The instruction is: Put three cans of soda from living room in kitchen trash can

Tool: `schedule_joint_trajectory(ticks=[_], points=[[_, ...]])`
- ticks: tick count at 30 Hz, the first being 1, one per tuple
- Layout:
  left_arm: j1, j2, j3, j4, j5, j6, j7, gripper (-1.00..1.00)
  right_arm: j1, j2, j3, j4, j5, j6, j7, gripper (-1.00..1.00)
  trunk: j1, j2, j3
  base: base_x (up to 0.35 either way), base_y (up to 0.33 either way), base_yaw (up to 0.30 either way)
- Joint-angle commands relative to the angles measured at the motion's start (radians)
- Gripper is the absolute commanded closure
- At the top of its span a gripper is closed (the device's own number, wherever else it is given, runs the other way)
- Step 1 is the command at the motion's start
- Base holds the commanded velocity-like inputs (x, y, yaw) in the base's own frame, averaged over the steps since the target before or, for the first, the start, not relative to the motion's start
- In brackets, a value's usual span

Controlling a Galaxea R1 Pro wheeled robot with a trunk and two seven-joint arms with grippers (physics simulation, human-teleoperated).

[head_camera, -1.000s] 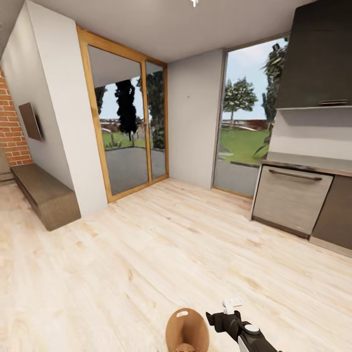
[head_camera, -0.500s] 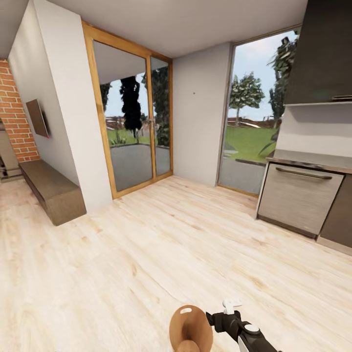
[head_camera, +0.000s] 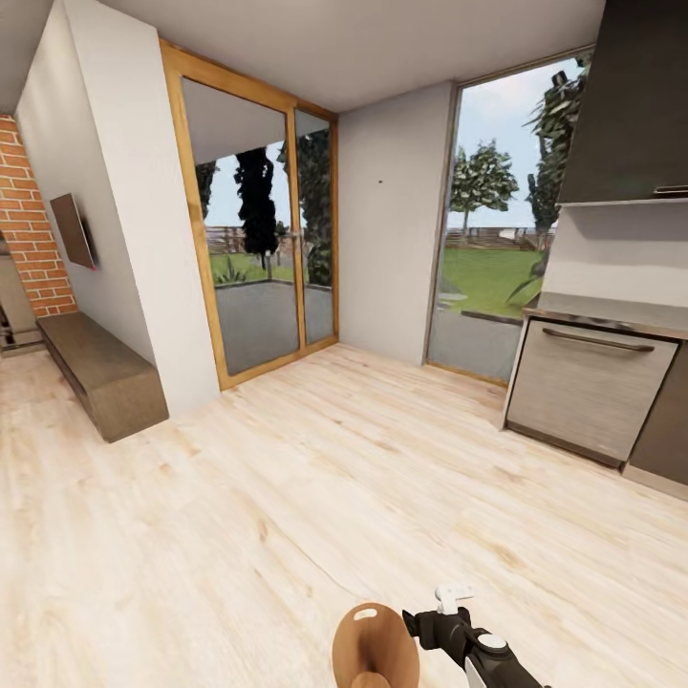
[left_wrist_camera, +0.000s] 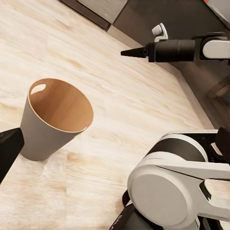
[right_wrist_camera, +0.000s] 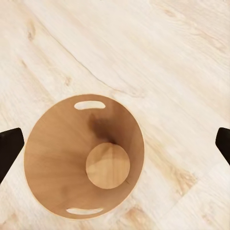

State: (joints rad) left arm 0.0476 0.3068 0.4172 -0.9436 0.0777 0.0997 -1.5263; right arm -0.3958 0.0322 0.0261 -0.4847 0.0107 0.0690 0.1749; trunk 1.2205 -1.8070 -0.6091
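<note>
The head view is settling after panning; the empty tapered brown-lined bin (right_wrist_camera: 84,155) is standing below the spread right gripper (right_wrist_camera: 115,143).

1. Pale wood-plank floor (head_camera: 315,459) ran across the whole room.
2. Wood-framed glass doors (head_camera: 258,258) and a tall window (head_camera: 483,258) showed a sunlit garden.
3. A brick wall (head_camera: 33,229) and low bench (head_camera: 100,373) stood left.
4. Grey kitchen cabinets (head_camera: 588,387) lined the right side.

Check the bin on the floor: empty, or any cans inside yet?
Empty. The right wrist view looks straight down into the bin and shows only its bare brown bottom and walls.
</note>
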Motion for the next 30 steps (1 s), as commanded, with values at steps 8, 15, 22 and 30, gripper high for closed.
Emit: schedule_joint_trajectory(ticks=[8,15,22,30], points=[[0.000,0.000,0.000,0.000,0.000,0.000,0.000,-1.00,0.000,0.000,0.000,0.000,0.000,0.000,0.000,-1.00,0.004,-0.007,-0.003,0.003,0.000,0.000],[0.000,0.000,-0.001,0.000,-0.001,0.000,0.000,-1.00,0.000,0.000,0.000,0.000,0.000,0.000,0.000,-1.00,0.031,-0.056,-0.025,0.000,0.000,0.000],[0.000,0.000,-0.001,0.000,-0.001,0.000,0.000,-1.00,0.000,0.000,0.000,0.000,0.000,0.000,0.000,-1.00,0.058,-0.105,-0.051,0.000,0.000,0.000],[0.000,0.000,-0.001,0.000,-0.001,0.000,0.000,-1.00,0.000,0.000,0.000,0.000,0.000,0.000,0.000,-1.00,0.088,-0.161,-0.088,0.000,0.000,0.000]])
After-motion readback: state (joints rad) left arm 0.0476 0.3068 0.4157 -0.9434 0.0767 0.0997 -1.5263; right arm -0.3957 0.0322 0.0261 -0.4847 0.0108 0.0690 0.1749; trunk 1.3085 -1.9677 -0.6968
